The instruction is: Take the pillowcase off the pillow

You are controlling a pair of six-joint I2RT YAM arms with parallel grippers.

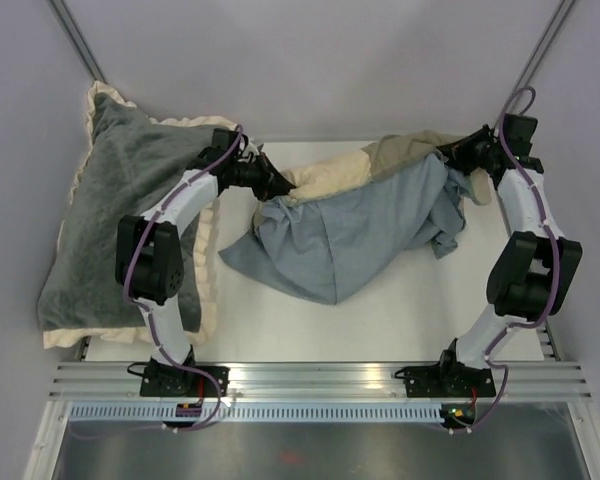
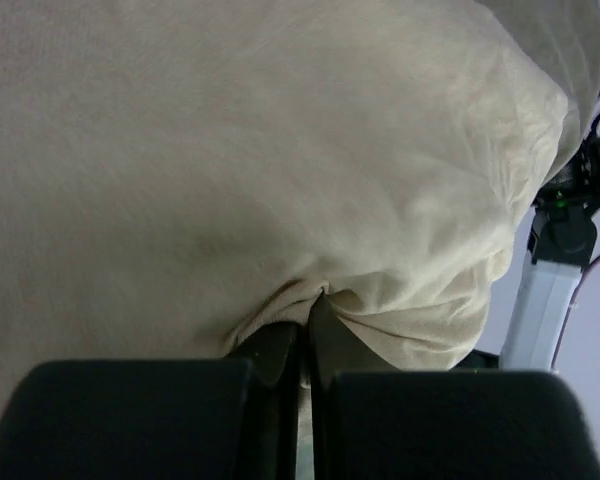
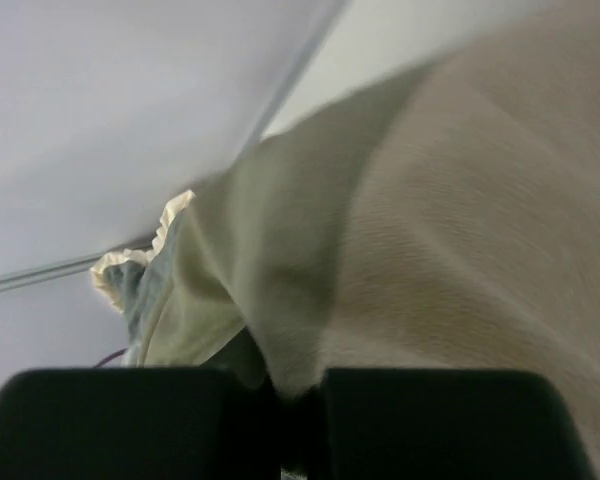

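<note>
Top: pillowcase (image 1: 350, 235) bunched over the middle of the table (image 1: 400, 320), pinched at its left end by left gripper (image 1: 278, 186), at its right end by right gripper (image 1: 458, 158). Left wrist: fingers (image 2: 270, 350) clamped tight on a beige fold. Right wrist: jaws closed on sage-beige cloth.

You will find no text, label, brand, number or sign to read in any of the three views. The pillowcase (image 1: 350, 240) shows you only plain cloth, with no lettering on it.
</note>
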